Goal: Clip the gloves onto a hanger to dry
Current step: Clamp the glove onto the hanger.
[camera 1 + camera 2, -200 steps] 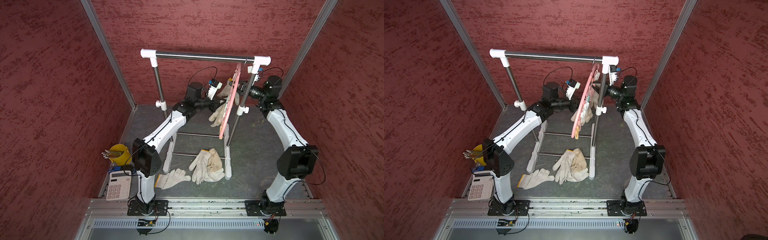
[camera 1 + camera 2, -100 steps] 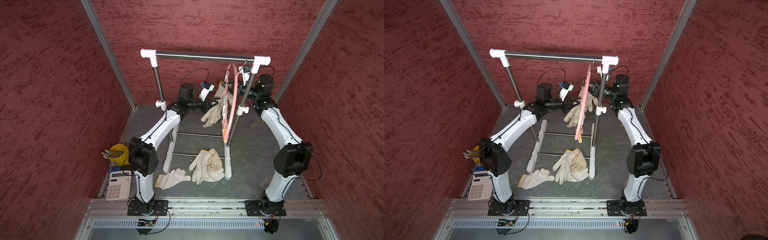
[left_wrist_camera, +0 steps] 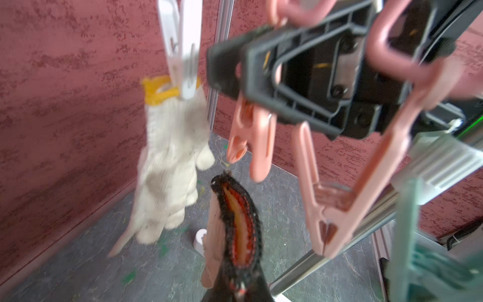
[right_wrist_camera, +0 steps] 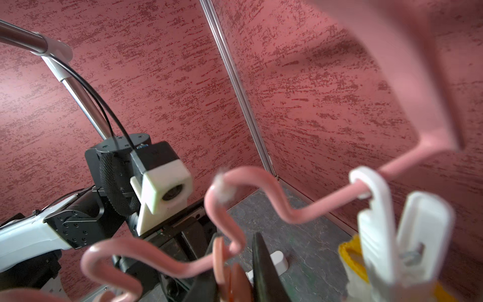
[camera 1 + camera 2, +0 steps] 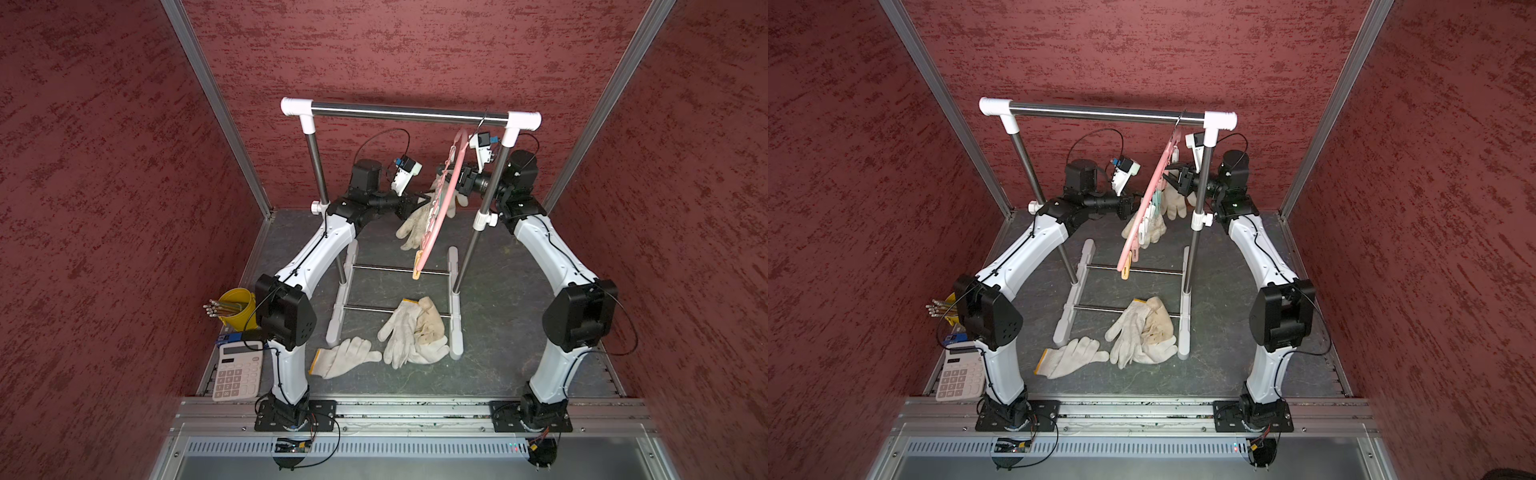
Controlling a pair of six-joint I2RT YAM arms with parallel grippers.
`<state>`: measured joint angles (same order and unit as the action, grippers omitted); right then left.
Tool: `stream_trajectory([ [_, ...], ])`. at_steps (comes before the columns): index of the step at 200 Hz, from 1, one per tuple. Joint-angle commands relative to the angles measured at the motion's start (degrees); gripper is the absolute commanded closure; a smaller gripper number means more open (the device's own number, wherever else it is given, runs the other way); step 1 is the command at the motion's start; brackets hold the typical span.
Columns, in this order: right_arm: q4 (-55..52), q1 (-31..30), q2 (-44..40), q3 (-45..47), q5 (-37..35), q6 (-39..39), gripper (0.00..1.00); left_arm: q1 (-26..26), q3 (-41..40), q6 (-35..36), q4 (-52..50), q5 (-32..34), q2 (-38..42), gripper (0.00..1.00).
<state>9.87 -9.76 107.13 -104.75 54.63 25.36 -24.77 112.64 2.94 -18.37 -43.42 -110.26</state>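
Note:
The pink hanger point(image 5: 440, 203) hangs by its wire hook from the right end of the rack's bar. My right gripper point(image 4: 235, 272) is shut on a pink clip point(image 3: 248, 146) of the hanger, and the clip's lower end gapes. My left gripper point(image 5: 417, 199) is shut on the cuff point(image 3: 240, 222) of a glove point(image 5: 413, 226), held up just below that clip. Another glove point(image 3: 170, 162) with a yellow cuff hangs from a white clip point(image 3: 183, 52). More gloves lie on the floor: a single one point(image 5: 345, 357) and a small pile point(image 5: 415, 328).
The steel rack point(image 5: 407, 113) with white joints stands mid-floor, and its white feet point(image 5: 340, 299) and cross rods run beneath the hanger. A yellow cup of pencils point(image 5: 237, 305) and a calculator point(image 5: 237, 370) sit by the left wall. Red walls close in on three sides.
My right gripper's jaws have narrowed onto the pink clip. Both arms and the hanger's upper part have shifted slightly to the left, and the held glove has come up closer to the hanger.

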Motion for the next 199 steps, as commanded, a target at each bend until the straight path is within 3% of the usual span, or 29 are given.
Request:
stream_trajectory([
  [1, -4.4, -0.3, 3.5, -0.8, -3.7, -0.1, 0.84, -0.4, 1.8, -2.4, 2.5, -2.4, -0.7, 1.00],
  [72, -5.3, -1.3, 4.1, -1.4, -8.1, -1.6, 0.85, -4.5, -0.2, -5.6, 4.8, -0.4, 1.1, 1.00],
  [95, -5.3, -1.5, 4.3, -1.5, -9.1, -1.6, 0.85, -6.0, -0.5, -6.9, 4.3, 3.7, 1.4, 1.00],
  [153, -4.8, -1.6, 2.8, 0.0, -18.2, -3.7, 0.84, -6.7, -3.5, -17.8, 4.0, 14.4, 4.8, 1.00],
  [199, -2.0, -1.6, -2.3, 6.7, -23.9, -6.3, 0.84, -10.0, -3.4, -16.5, 0.8, 17.5, 6.8, 1.00],
])
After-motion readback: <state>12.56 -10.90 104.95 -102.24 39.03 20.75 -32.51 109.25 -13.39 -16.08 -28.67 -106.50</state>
